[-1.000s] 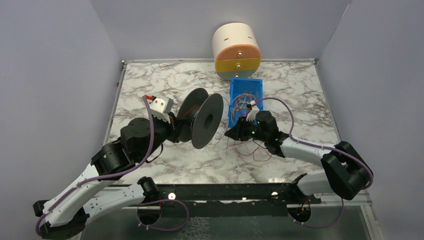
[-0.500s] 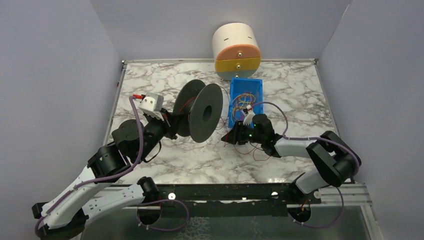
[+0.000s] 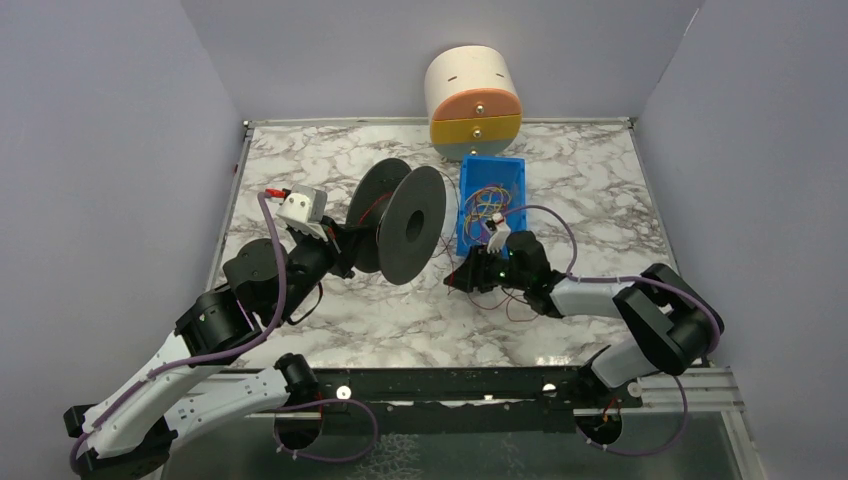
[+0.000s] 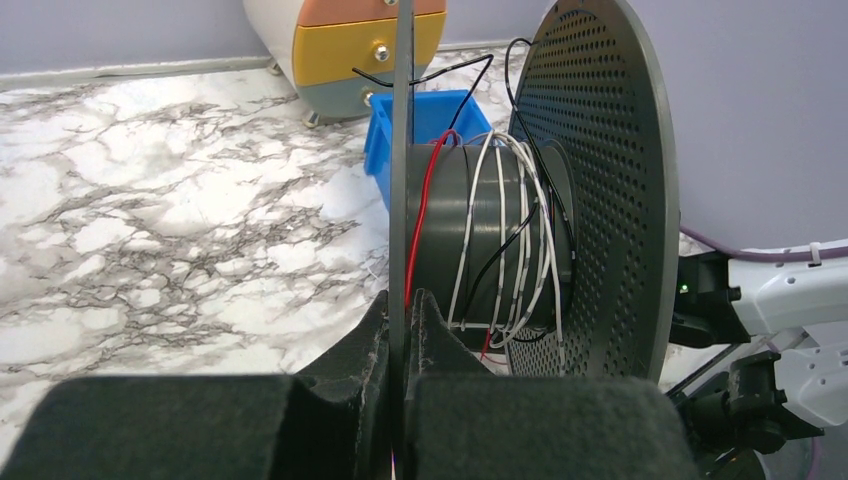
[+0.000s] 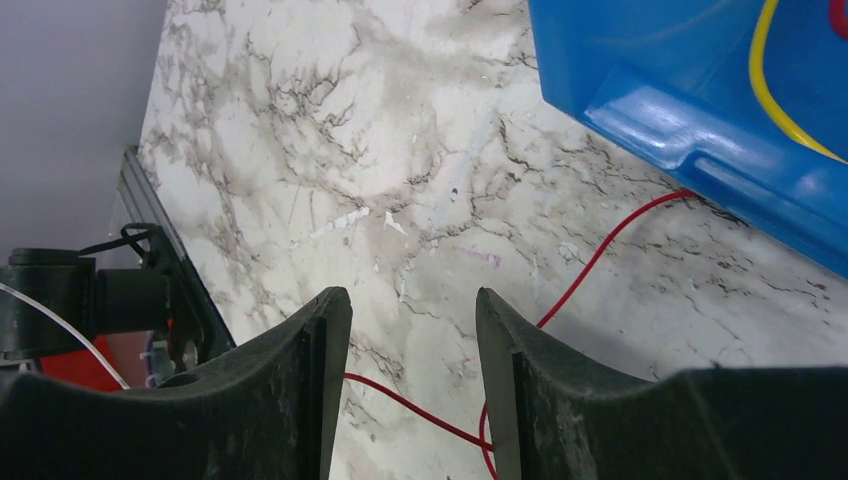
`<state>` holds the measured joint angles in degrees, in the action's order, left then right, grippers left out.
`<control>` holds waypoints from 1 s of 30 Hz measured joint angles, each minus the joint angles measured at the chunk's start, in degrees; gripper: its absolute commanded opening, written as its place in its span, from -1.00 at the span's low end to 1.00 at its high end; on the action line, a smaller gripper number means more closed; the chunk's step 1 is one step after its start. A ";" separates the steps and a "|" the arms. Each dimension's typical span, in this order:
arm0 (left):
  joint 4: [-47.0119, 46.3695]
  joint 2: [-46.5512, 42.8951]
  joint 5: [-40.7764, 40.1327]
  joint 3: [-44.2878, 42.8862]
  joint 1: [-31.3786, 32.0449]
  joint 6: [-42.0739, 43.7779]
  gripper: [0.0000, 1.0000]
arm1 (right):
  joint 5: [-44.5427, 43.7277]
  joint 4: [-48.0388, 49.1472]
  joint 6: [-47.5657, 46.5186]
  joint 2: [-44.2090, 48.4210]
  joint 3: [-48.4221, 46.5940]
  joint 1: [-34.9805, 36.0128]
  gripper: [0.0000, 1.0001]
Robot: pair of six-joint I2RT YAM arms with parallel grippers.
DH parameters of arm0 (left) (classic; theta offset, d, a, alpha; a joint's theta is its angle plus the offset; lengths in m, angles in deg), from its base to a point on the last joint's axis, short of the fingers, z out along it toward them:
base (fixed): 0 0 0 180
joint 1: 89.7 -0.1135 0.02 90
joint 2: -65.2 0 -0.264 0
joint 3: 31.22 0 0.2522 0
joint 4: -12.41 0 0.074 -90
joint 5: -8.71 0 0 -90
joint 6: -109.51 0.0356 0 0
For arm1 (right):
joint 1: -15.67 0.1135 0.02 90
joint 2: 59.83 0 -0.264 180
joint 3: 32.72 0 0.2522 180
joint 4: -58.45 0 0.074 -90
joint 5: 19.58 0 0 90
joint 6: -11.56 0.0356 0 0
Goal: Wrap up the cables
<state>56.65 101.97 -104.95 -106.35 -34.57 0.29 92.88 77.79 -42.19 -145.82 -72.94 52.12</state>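
Top view: black spool held up above counter, right gripper low beside blue bin. Left wrist: left gripper clamped tight on spool flange, red cable wound round core. Right wrist: right gripper gaped, empty; red cable lay loose on counter.

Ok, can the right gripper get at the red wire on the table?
Probably yes: the right gripper stands open just above the red wire, which lies loose on the table with nothing between.
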 measured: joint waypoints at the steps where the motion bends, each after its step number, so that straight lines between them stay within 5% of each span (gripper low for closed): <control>1: 0.00 -0.04 0.00 0.00 0.00 0.04 -1.00 | -0.37 -0.11 -0.22 0.35 0.39 0.00 0.08; 19: 1.18 -0.44 0.04 -2.51 0.00 1.92 -1.00 | -18.62 -15.80 -6.93 24.48 1.25 0.00 0.17; 30: 2.34 0.52 0.04 -3.89 0.00 3.23 -1.00 | -18.10 -19.37 -15.54 34.84 6.10 0.00 0.29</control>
<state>58.99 102.50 -104.91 -110.24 -34.57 3.52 74.78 58.42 -57.73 -110.99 -66.84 52.12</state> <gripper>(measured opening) 0.037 0.626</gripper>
